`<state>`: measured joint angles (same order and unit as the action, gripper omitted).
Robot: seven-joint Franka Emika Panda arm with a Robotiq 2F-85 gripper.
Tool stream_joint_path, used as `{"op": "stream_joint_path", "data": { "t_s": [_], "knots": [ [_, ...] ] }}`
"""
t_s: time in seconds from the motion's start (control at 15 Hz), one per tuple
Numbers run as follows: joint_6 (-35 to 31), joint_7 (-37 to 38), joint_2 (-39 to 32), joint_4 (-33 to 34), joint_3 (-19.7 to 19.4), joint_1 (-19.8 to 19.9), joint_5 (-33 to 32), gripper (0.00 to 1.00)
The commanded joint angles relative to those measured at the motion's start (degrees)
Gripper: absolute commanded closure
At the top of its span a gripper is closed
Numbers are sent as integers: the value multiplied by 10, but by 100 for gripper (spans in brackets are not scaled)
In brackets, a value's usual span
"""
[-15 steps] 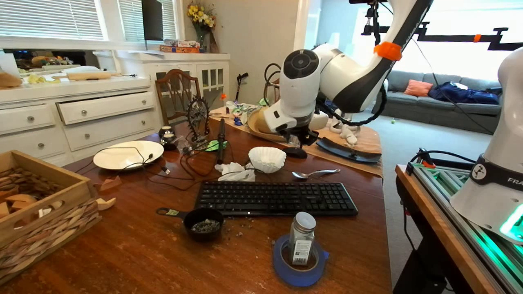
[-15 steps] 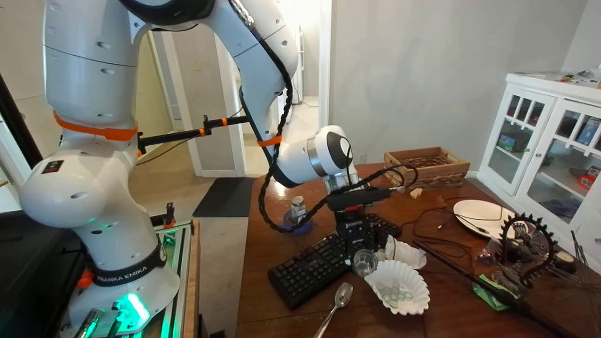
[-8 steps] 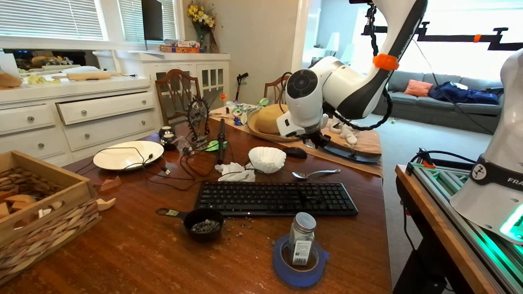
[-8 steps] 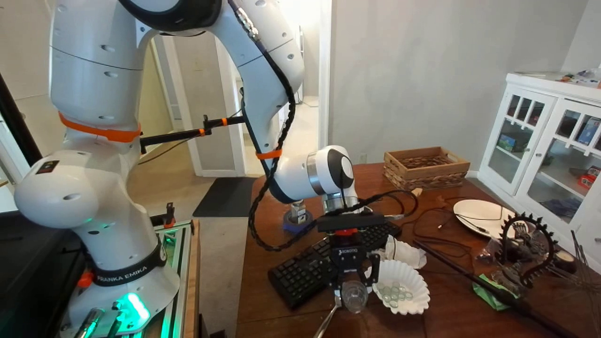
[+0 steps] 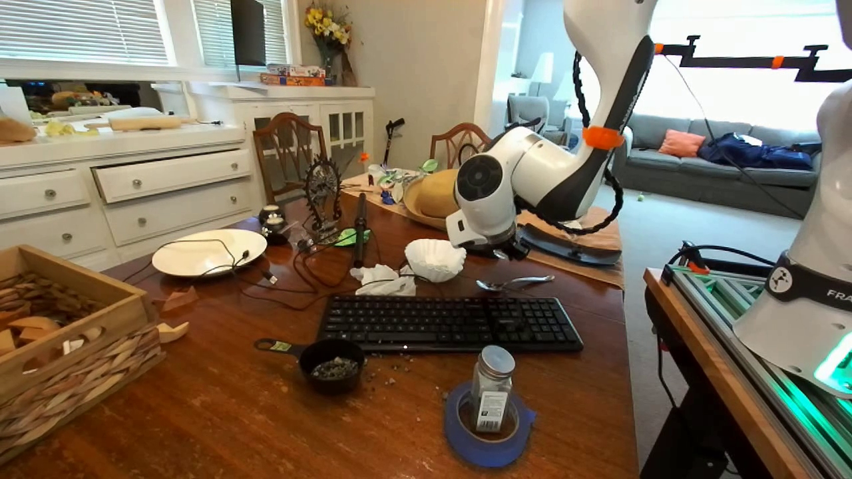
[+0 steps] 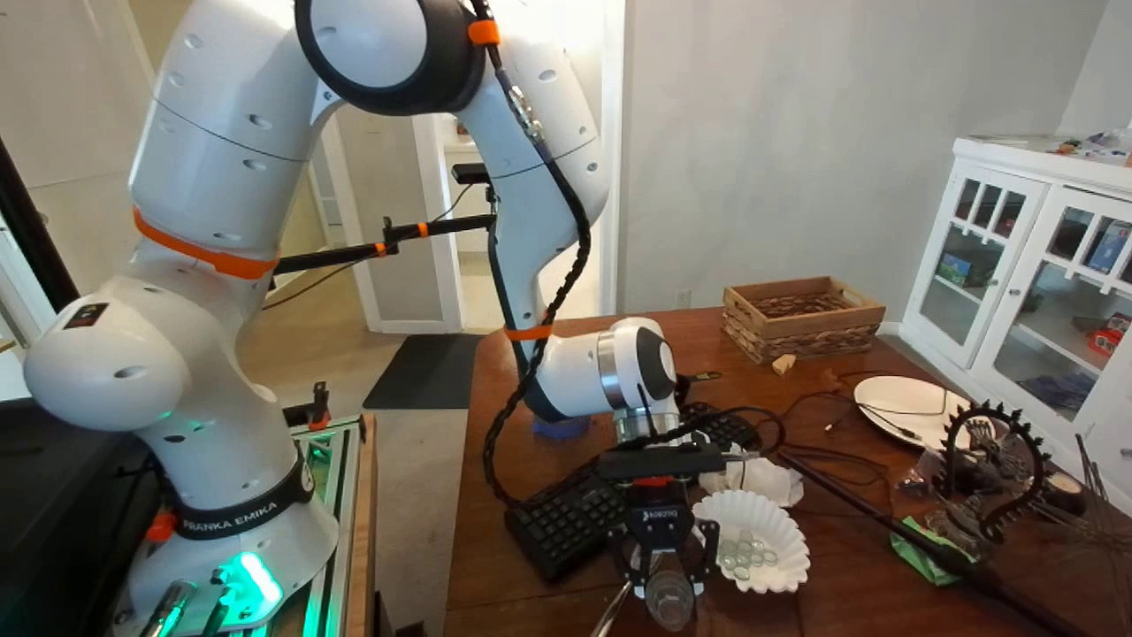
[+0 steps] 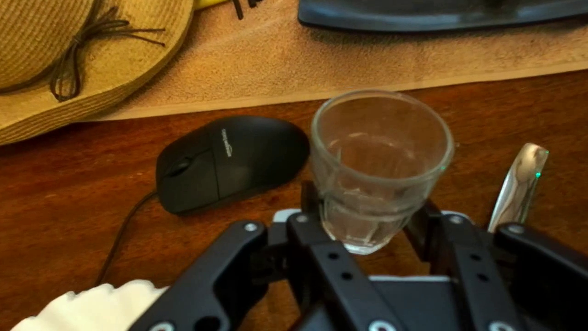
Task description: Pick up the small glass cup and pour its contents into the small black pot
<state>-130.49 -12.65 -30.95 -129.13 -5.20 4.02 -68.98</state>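
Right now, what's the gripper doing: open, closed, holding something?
Gripper: closed, holding the small glass cup between its fingers.

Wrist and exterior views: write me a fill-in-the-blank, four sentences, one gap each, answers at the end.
The tool is shut on the small glass ____.
At the upper left of the wrist view lies a straw ____.
Between the fluted white bowl and the small black pot lies a computer ____.
A lidded jar stands inside a roll of ____ tape.

Missing words: cup, hat, keyboard, blue.
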Motion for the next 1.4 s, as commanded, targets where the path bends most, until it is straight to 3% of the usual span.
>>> {"op": "stream_joint_path", "data": {
  "t_s": [0.0,0.8,1.33],
  "knots": [
    [14,7,-47,35,3,9,-11,78],
    [100,-50,-78,78,7,5,-21,78],
    [113,-50,-99,82,19,0,-33,78]
  ]
}}
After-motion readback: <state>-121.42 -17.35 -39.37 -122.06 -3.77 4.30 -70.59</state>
